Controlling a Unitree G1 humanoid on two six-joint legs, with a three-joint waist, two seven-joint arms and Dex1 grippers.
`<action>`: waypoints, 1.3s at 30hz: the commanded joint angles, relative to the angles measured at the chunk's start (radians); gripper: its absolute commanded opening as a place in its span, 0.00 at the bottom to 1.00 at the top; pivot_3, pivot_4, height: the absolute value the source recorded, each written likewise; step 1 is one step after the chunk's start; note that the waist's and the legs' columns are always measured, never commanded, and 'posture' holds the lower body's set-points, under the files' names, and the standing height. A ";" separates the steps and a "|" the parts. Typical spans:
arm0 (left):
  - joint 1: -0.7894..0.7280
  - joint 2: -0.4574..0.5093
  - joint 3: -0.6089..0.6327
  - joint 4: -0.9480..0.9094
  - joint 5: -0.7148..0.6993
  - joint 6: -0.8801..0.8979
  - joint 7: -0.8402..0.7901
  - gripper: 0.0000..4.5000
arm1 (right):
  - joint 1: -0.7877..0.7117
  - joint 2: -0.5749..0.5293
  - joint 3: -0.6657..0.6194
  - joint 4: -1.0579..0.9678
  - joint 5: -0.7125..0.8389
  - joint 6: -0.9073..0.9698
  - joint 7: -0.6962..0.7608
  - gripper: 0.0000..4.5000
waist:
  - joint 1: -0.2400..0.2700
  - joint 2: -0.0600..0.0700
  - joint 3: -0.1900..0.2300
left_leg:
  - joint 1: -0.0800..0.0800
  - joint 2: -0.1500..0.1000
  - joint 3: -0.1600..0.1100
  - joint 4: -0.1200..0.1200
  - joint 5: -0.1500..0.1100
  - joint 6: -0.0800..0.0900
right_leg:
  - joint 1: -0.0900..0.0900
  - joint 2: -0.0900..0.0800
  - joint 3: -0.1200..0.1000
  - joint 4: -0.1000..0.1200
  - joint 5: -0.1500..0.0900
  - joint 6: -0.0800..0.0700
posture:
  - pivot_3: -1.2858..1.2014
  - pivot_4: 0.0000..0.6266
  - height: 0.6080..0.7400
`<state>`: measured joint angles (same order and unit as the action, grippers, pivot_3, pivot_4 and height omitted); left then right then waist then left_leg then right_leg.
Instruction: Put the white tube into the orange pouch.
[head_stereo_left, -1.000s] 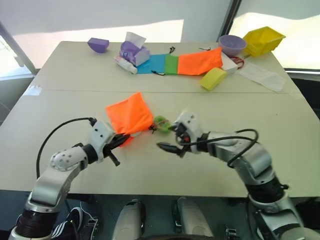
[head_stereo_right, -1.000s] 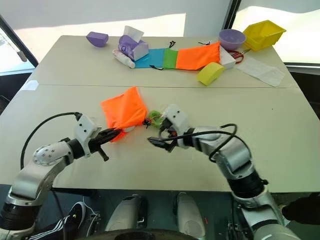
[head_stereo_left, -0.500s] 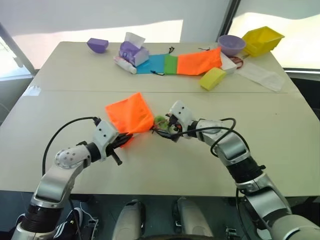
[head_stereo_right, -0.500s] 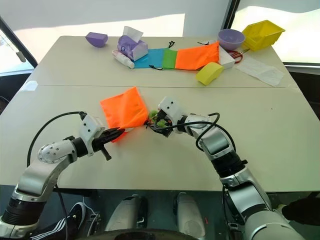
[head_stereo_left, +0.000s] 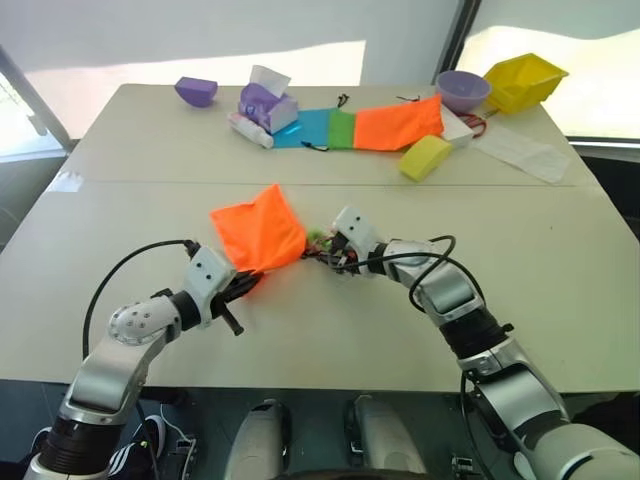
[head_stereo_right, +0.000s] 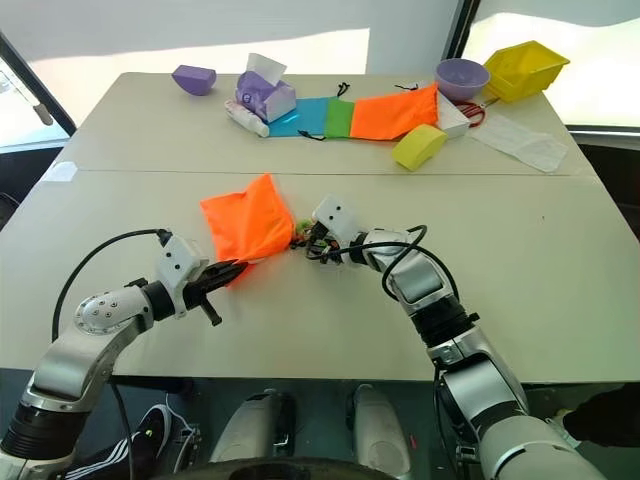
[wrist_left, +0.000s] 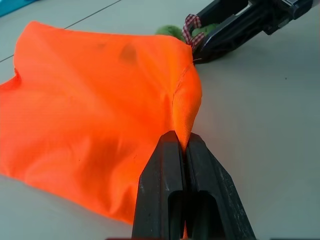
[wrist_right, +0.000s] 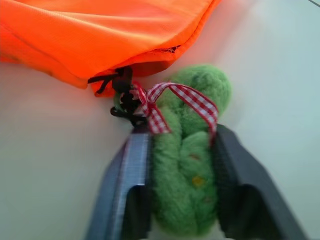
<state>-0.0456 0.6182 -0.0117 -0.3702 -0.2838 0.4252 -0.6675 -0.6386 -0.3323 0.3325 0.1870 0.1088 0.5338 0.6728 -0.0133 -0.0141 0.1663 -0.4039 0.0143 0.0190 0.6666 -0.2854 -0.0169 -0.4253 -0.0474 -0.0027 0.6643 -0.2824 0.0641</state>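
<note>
Left wrist view: orange pouch (wrist_left: 95, 115) corner pinched inside left claw (wrist_left: 183, 150).

We see a bright neon-orange pouch (head_stereo_left: 258, 229) with a dark cord, and beside it a fuzzy green ring (wrist_right: 192, 165) tied with a red-and-white checked ribbon (wrist_right: 170, 102). Both grippers' fingers (wrist_left: 170, 200) are black, on a pale beige table (head_stereo_left: 560, 260).

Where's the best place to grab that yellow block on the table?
Probably grip the yellow rounded block across its narrow middle, from above and the near side: it lies flat, with bare table in front and an orange fabric pouch close behind.
</note>
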 joint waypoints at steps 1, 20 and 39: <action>-0.007 0.000 0.017 -0.032 -0.002 -0.010 0.002 0.00 | 0.041 -0.045 -0.060 -0.111 0.036 0.016 0.043 0.01 | 0.001 0.000 0.000 | 0.000 0.000 0.000 0.000 0.000 0.000 | 0.000 0.000 0.000 0.000 0.000 0.000 | 0.52 0.24 1.00; -0.095 0.012 -0.012 0.078 -0.046 -0.027 -0.159 0.00 | 0.312 -0.199 -0.222 -0.556 0.213 0.263 0.003 0.01 | 0.001 0.000 0.000 | 0.002 0.000 0.001 0.001 0.001 0.001 | 0.002 0.000 0.000 0.000 0.000 -0.001 | 0.52 0.24 1.00; -0.507 -0.051 -0.068 0.302 -0.338 0.328 -0.406 0.71 | 0.325 -0.141 -0.180 -0.455 0.149 0.150 -0.063 0.00 | 0.003 -0.001 0.000 | 0.002 -0.001 0.001 0.003 0.002 0.003 | 0.004 0.005 0.000 0.001 0.002 0.003 | 0.52 0.24 1.00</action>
<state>-0.5158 0.5786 -0.0556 -0.0963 -0.5981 0.7235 -1.0391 -0.3020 -0.4755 0.1607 -0.2556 0.2653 0.7083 0.6191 -0.0106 -0.0148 0.1665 -0.4024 0.0127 0.0207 0.6692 -0.2831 -0.0134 -0.4218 -0.0424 -0.0027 0.6648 -0.2800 0.0674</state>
